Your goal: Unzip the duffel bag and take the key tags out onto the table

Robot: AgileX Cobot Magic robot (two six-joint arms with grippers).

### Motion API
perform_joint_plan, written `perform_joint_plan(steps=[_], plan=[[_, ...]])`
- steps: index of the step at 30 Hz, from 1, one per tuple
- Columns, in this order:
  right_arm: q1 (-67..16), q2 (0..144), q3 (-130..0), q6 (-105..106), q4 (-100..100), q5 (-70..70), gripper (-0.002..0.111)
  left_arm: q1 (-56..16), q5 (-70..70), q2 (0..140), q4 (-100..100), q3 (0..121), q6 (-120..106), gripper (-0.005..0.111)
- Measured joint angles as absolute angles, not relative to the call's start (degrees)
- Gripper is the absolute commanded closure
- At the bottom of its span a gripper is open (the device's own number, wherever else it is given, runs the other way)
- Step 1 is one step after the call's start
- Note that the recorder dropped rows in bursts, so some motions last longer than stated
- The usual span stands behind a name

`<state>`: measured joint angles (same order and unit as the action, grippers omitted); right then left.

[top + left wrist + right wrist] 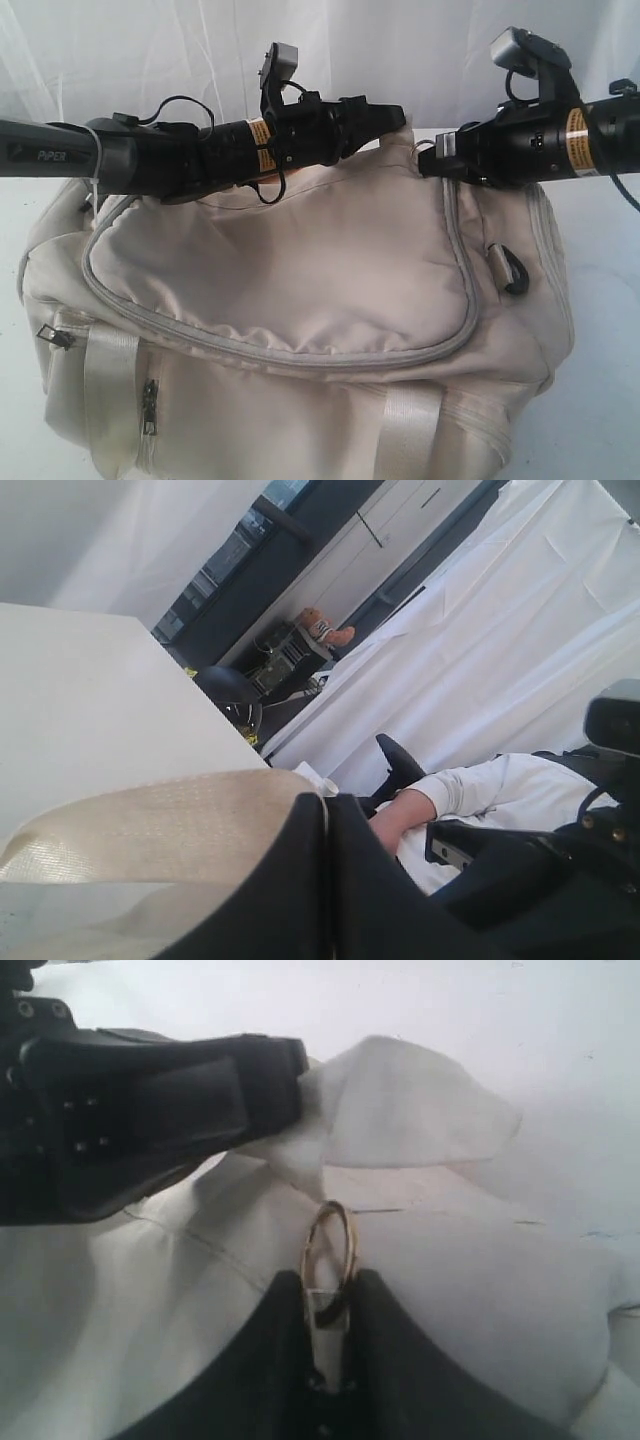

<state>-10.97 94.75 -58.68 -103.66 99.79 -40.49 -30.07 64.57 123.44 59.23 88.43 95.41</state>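
Two arms: you have both reaching over the far top edge of the duffel bag point(300, 260), one from each side, with the tools close together.
Bag position: the cream duffel bag lies on the white table point(600, 400) and fills most of the exterior view.
Zipper: the grey curved zipper point(300, 357) runs around the top flap and looks closed along all you can see of it.
Left tool: your left gripper point(392, 113) has its jaws pressed together on a fold of the bag's cream fabric, which rises into a peak at the far edge.
Right tool: your right gripper point(330, 1295) has its fingers nearly together, pinching the gold-coloured ring point(328, 1243) of a zip pull; the ring stands up out of the fingertips, just beside the left tool's fold.
Writing: "PIPER" point(50, 155) reads in pale letters on the grey link of your left arm.
Stickers: a yellow-orange label point(262, 146) sits on the left wrist and another on the right; the print is too small to read.
Straps: shiny webbing straps point(110, 385) run down the near side of the bag.
Pocket pulls: two small dark zip pulls point(150, 395) hang at the near left corner.
Clip: a dark clip point(515, 270) sits at the bag's right end.
Background: a person in a white shirt point(500, 790) sits beyond the table, in front of a white curtain.
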Motion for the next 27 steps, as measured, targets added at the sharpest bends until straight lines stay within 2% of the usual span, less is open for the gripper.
perform_joint_plan(steps=[6, 8, 13, 15, 23, 27], plan=[[-11.0, 94.2, -58.7, -103.5, 99.9, -39.8, 0.101, -30.1, 64.6, 123.4, 60.2, 88.4, 95.4, 0.107], [-11.0, 94.1, -58.7, -103.3, 100.1, -39.4, 0.095, -30.0, 64.6, 123.3, 61.0, 88.4, 95.4, 0.107], [-11.0, 94.1, -58.7, -101.7, 99.6, -38.4, 0.069, -30.0, 64.8, 123.3, 62.6, 88.4, 95.4, 0.107], [-11.0, 94.1, -58.7, -100.4, 97.6, -38.0, 0.062, -30.0, 65.0, 123.3, 62.8, 88.4, 95.4, 0.107], [-11.0, 95.9, -60.1, -98.5, 93.0, -36.8, 0.062, -30.0, 65.0, 123.3, 62.8, 88.4, 95.4, 0.107], [-11.0, 97.0, -60.4, -98.4, 91.2, -35.5, 0.071, -30.0, 65.0, 123.3, 62.9, 88.4, 95.4, 0.107]])
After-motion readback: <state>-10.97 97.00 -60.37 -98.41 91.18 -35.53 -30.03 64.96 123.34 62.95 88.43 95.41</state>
